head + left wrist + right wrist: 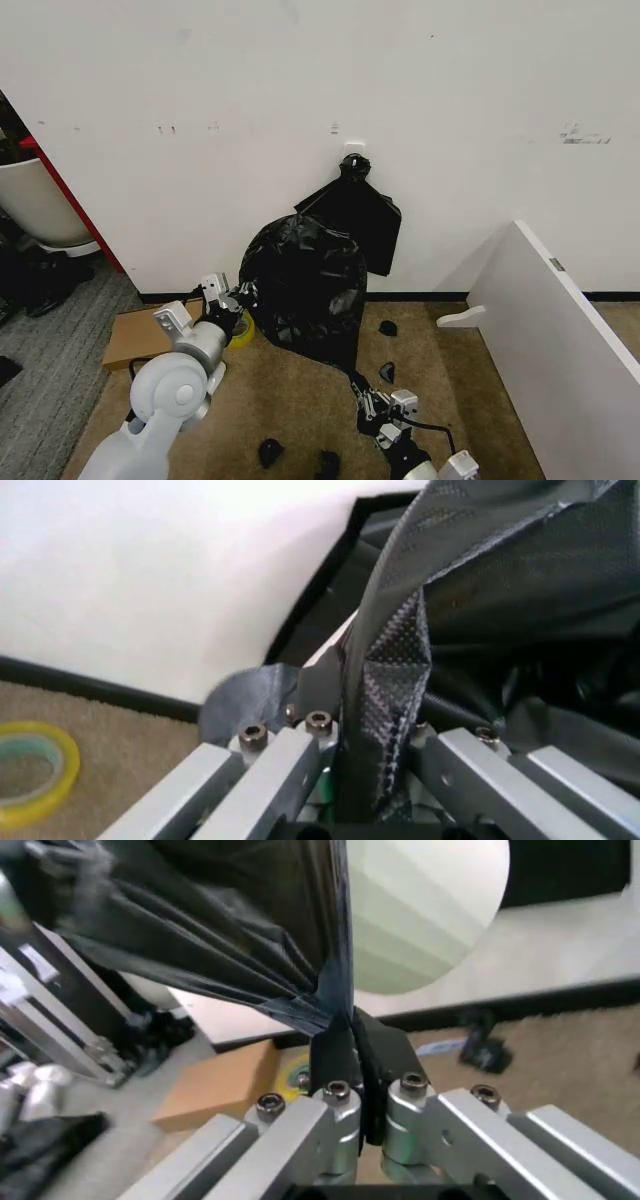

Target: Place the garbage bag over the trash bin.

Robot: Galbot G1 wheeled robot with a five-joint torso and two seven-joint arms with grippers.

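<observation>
The garbage bag (300,285), black and crinkly, hangs as a wide bulging sheet against the wall's foot, stretched between both grippers. My left gripper (236,298) is shut on the bag's left edge; in the left wrist view a twisted fold of the garbage bag (390,652) runs between the fingers of that left gripper (365,712). My right gripper (366,398) is raised above the carpet, shut on the bag's lower corner, and the right wrist view shows the plastic (250,937) gathered into its closed jaws. The cream-white trash bin (430,915) shows beside the bag there; in the head view the bag hides it.
A flat black bundle (360,215) hangs by a knot on the wall behind. A cardboard box (135,338) and a yellow tape roll (244,330) lie left of the bag. Small black lumps (387,328) dot the carpet. A white board (560,330) leans at right; a white tub (35,205) stands far left.
</observation>
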